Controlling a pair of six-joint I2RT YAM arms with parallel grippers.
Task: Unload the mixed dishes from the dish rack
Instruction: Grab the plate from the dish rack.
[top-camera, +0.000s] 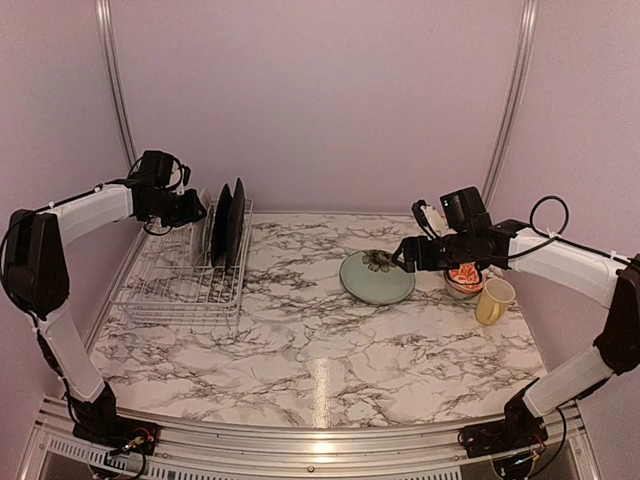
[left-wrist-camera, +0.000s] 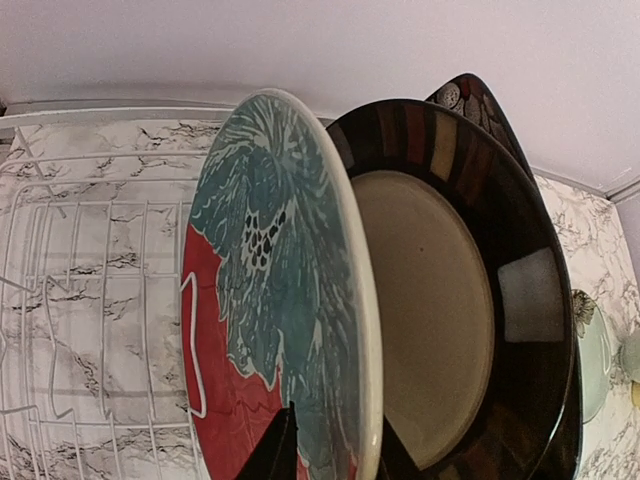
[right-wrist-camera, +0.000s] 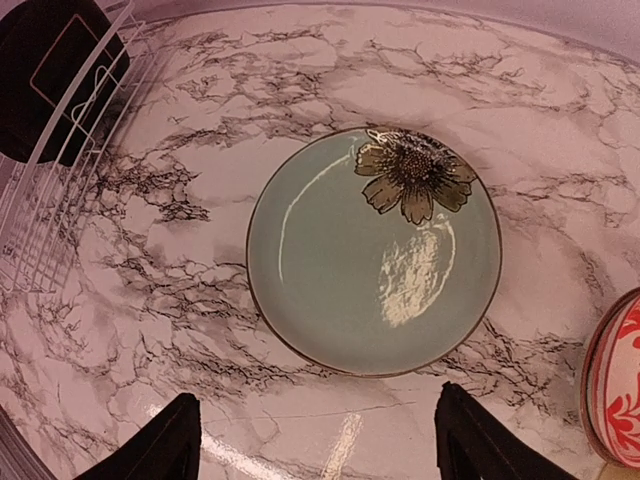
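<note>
The dish rack (top-camera: 180, 290) stands at the left with plates upright at its far end. The red plate with teal leaves (left-wrist-camera: 270, 280) is the nearest of them, and my left gripper (left-wrist-camera: 337, 418) is closing on its rim, one finger on the painted face and one behind. Two black plates (left-wrist-camera: 440, 300) stand right behind it. My right gripper (right-wrist-camera: 318, 400) hangs open well above the table, at the near edge of the pale green bowl (right-wrist-camera: 370, 250), holding nothing. The red-and-white patterned bowl (top-camera: 465, 278) and the yellow mug (top-camera: 493, 300) rest on the table at the right.
The near part of the rack (left-wrist-camera: 90, 300) is bare wire. The rack's corner (right-wrist-camera: 60, 180) shows at the left of the right wrist view. Purple walls close the table at the back and sides.
</note>
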